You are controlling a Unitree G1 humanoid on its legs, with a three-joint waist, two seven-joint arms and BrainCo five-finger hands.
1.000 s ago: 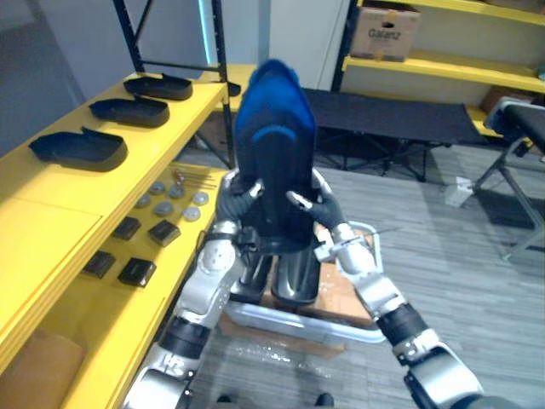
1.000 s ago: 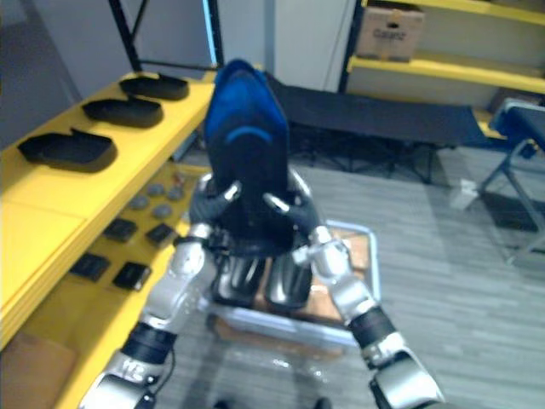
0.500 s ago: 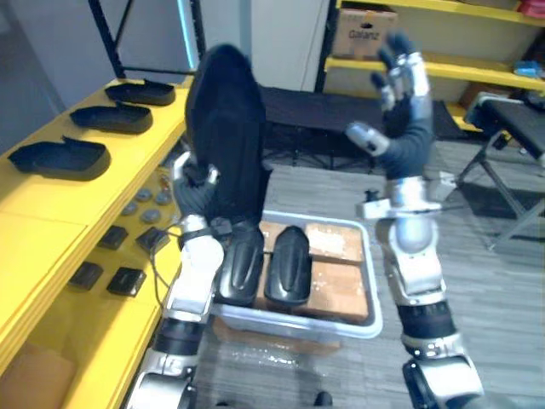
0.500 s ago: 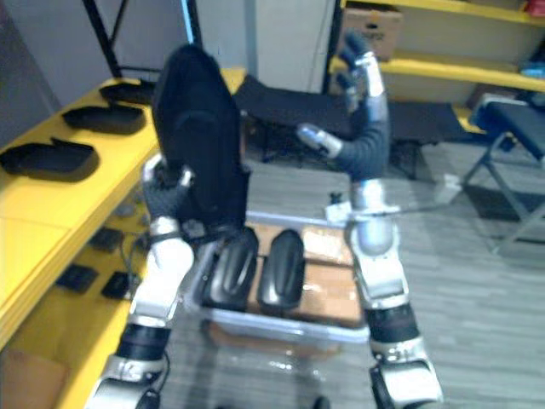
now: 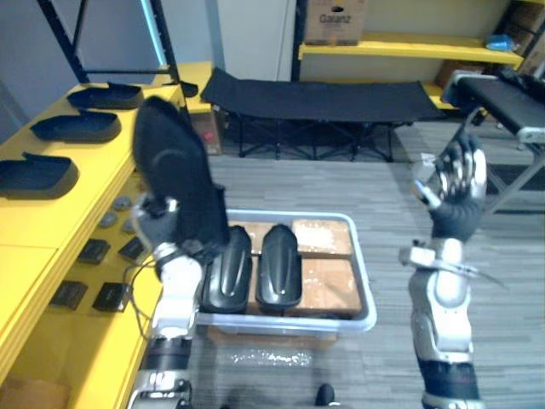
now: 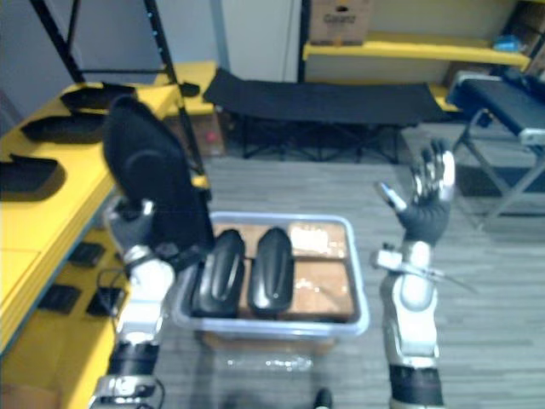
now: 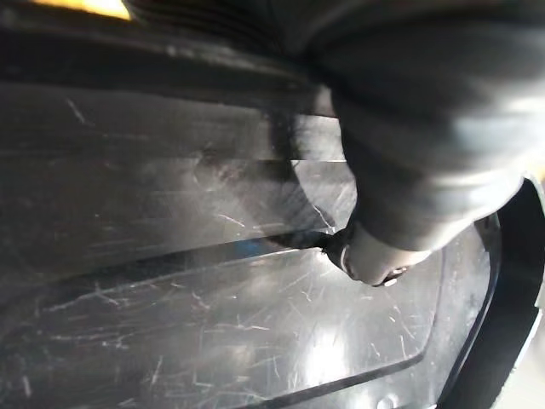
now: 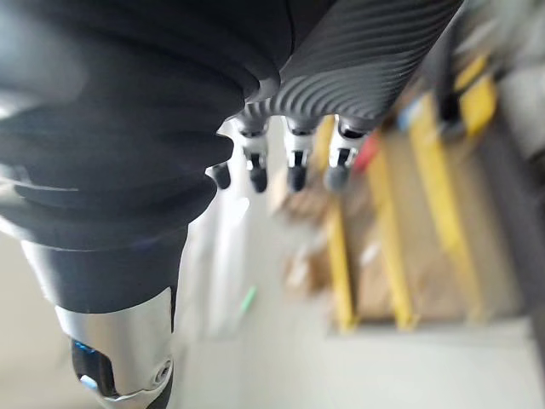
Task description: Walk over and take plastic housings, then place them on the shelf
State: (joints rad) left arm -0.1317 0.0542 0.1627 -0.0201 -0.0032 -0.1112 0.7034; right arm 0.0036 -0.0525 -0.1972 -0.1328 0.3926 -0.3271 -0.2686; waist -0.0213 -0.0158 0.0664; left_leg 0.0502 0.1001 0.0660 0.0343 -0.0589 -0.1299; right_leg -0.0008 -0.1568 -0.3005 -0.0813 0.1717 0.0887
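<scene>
A black folding cot stands on the grey floor, a cardboard box beyond it.

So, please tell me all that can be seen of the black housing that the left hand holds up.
The housing is a long black plastic shell with a rounded top, glossy and finely scratched up close. It stands nearly upright, leaning a little, over the bin's left end, beside the yellow shelf. The left hand grips its lower end.
</scene>
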